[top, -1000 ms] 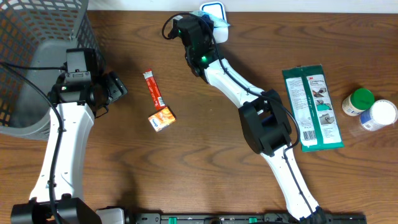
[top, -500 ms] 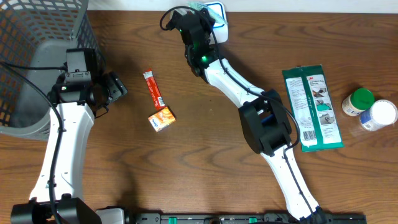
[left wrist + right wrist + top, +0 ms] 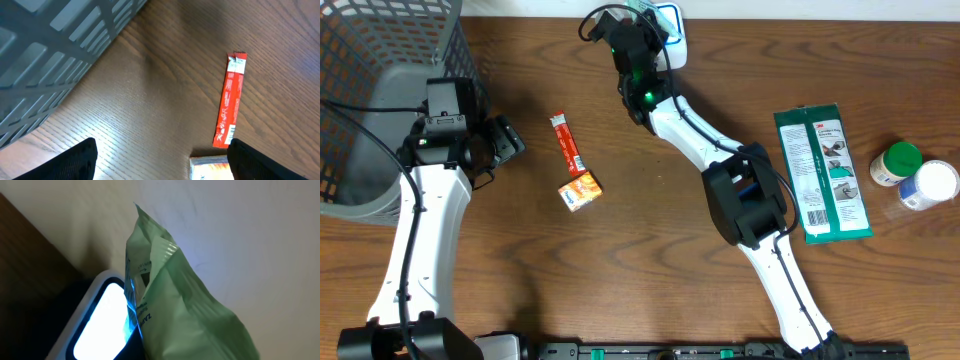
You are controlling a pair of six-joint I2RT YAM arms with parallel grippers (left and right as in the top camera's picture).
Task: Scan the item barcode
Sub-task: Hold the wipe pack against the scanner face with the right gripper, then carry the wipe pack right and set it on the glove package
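My right gripper (image 3: 638,28) is at the table's far edge, shut on a pale green packet (image 3: 186,311). The packet hangs right beside the lit window of the white scanner (image 3: 97,325), and blue light falls on its printed edge. From overhead the scanner (image 3: 669,20) shows just right of the gripper, while the packet is mostly hidden by the wrist. My left gripper (image 3: 506,140) hovers open over bare wood beside the basket, nothing between its black fingers (image 3: 75,162).
A grey plastic basket (image 3: 380,90) fills the far left corner. A red stick packet (image 3: 566,142) and a small orange box (image 3: 580,190) lie left of centre. On the right lie a green flat package (image 3: 820,172) and two bottles (image 3: 897,162).
My right gripper has edged a little toward the far edge with the green packet, rising a little and uncovering more of the scanner. The left arm has stayed still.
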